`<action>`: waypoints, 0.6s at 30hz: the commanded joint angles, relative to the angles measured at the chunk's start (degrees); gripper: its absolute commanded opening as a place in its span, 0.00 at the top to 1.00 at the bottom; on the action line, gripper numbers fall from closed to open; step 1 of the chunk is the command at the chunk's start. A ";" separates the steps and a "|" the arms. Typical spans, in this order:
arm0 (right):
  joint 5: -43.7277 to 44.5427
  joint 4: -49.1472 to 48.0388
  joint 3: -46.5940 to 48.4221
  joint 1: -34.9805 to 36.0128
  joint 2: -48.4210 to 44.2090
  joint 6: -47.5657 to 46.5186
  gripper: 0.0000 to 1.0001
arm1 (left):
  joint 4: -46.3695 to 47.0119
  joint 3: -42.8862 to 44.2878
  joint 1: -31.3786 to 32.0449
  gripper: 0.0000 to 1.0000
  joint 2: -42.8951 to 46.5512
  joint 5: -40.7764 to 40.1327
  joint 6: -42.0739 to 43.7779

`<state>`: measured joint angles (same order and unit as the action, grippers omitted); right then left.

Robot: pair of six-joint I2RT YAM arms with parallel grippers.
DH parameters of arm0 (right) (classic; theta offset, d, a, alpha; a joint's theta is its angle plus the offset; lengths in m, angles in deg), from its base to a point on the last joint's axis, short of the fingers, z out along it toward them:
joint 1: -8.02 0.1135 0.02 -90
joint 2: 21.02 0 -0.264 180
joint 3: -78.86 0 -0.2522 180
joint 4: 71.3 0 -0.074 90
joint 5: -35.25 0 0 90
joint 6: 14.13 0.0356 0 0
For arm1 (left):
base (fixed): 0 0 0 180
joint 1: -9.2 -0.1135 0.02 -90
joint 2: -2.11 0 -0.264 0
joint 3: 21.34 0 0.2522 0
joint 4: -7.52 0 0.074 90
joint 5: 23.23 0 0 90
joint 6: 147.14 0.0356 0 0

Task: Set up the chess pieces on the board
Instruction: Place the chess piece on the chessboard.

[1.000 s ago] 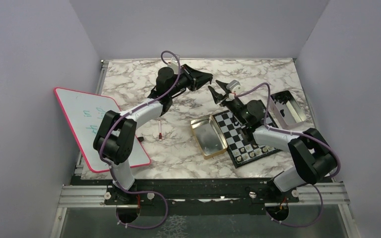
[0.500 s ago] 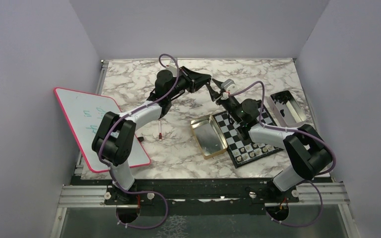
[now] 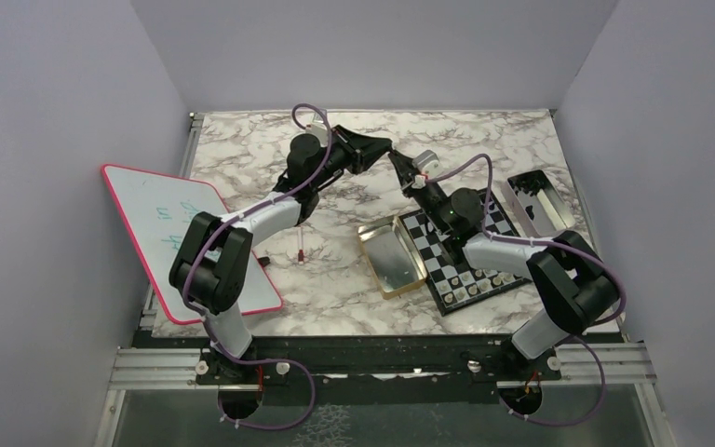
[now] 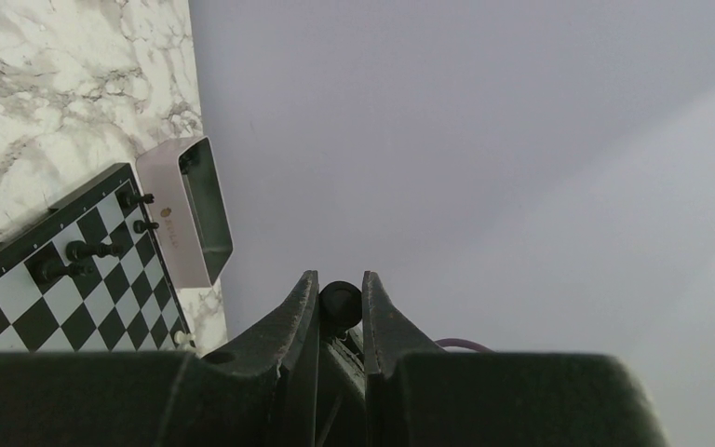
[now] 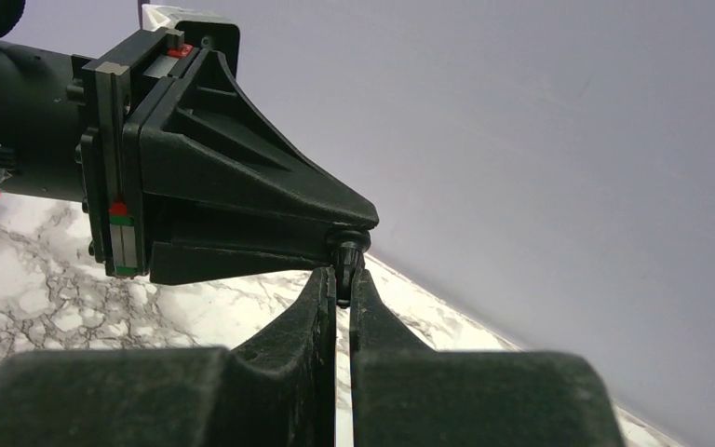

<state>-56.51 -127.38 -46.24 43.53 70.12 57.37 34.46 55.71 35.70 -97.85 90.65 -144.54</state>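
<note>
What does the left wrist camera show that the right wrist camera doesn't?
Only the left wrist camera shows the chessboard with a few black pieces standing on it, and an open tin beside it. Only the right wrist camera clearly shows the right gripper, its fingers closed on the black chess piece, and the left gripper from outside. Both show that piece, pinched in the left gripper, plus the marble table and the plain wall.
</note>
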 commanded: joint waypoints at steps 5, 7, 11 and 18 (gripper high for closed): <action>4.67 -2.02 -0.80 0.72 -2.70 2.55 0.99 | 1.65 -2.97 0.39 0.74 3.56 -1.61 -0.18; 5.65 0.00 -0.98 0.71 -4.02 3.25 0.99 | 1.65 -2.81 0.31 0.63 3.57 -1.25 0.57; 5.82 3.58 -2.16 0.71 -7.00 2.71 0.99 | 1.50 -2.15 0.22 0.57 3.54 0.12 3.78; 12.48 22.32 -1.94 0.74 -15.37 4.80 0.99 | -3.31 0.66 -0.22 0.50 5.12 1.73 13.29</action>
<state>-50.85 -117.24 -48.14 44.10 59.76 60.24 34.16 53.50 35.83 -96.10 90.32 -139.18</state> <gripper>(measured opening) 0.081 0.477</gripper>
